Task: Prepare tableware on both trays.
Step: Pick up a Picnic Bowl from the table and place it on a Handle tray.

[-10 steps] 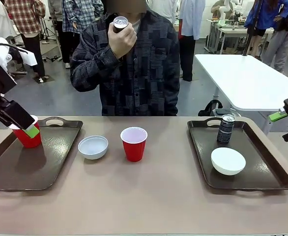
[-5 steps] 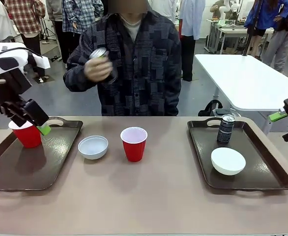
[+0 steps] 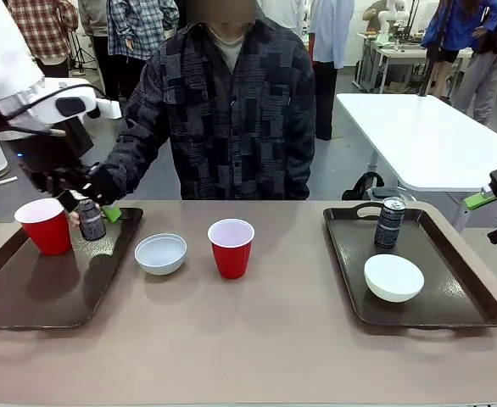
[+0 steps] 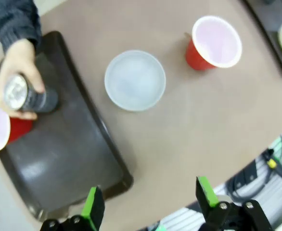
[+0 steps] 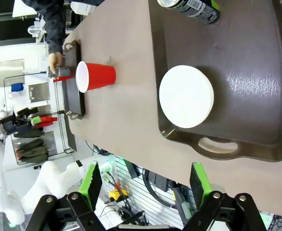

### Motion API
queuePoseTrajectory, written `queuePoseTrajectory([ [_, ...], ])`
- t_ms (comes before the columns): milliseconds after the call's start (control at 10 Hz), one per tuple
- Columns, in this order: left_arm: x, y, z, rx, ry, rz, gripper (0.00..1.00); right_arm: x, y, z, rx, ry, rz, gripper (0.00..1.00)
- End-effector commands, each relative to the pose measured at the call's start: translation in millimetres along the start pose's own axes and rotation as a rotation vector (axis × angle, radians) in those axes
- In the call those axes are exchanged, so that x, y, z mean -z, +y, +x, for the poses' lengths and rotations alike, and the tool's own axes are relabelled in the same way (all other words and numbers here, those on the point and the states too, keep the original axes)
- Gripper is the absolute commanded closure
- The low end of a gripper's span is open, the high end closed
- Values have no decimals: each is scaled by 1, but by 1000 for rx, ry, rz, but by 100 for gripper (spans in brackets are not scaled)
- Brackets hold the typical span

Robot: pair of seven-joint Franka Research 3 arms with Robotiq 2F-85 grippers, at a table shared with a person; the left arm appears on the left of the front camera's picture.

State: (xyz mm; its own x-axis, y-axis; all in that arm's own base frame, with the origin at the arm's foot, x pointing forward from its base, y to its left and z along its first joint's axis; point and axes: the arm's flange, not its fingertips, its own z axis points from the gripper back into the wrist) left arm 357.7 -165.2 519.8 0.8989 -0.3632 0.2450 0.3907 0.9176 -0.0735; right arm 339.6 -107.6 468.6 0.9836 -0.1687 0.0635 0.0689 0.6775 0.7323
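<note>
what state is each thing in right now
left cup, upright, on left tray
left can, held by person's hand, at left tray
loose bowl, upright, on table
middle cup, upright, on table
right can, upright, on right tray
right bowl, upright, on right tray
left tool, open
right tool, open

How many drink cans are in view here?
2. One drink can is in the person's hand at the left tray's far end; the other stands at the right tray's far end.

Glossy brown tray [image 3: 36, 297]; smooth red plastic cup [image 3: 231, 249]; matt white bowl [image 3: 393, 278]; silver-topped can [image 3: 390, 222]; matt tabletop [image 3: 257, 339]
</note>
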Motion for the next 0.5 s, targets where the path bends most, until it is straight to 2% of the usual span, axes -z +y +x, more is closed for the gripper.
queuePoseTrajectory([
  [0,24,-3,31,-93,-3,47,0,0,1,-1,0,7,-1,5],
  [400,105,3,63,-241,25,120,0,0,1,-1,0,7,-1,5],
])
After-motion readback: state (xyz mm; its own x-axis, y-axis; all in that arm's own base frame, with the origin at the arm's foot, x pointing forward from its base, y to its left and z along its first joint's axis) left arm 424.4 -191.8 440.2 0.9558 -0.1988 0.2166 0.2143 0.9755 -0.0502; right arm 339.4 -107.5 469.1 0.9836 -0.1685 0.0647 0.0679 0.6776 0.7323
